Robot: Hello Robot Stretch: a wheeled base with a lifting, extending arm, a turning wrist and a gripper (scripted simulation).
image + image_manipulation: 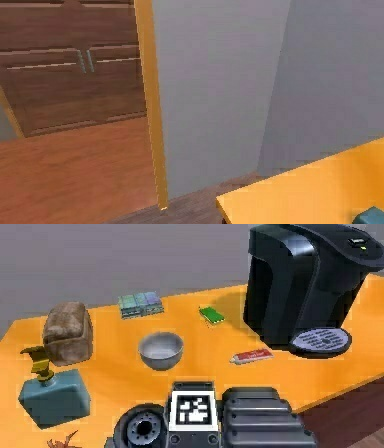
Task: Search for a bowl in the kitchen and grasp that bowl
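Note:
A small grey bowl (161,349) stands upright on the orange tabletop (110,364), near the middle of the arm side view. Below it, at the bottom edge, a white square with black marks (195,409) sits on the dark arm. The gripper's dark body (140,429) is just right of that marker. Its far end is cut off by the picture's edge, so I cannot tell whether it holds anything.
A brown loaf (68,331) and a teal pump bottle (55,392) stand left of the bowl. A black coffee machine (300,284) is at the right. Small flat items (139,303) (211,315) (252,356) lie around. The forward view has an orange door frame (150,100), wooden cabinets (70,60) and the table's corner (310,190).

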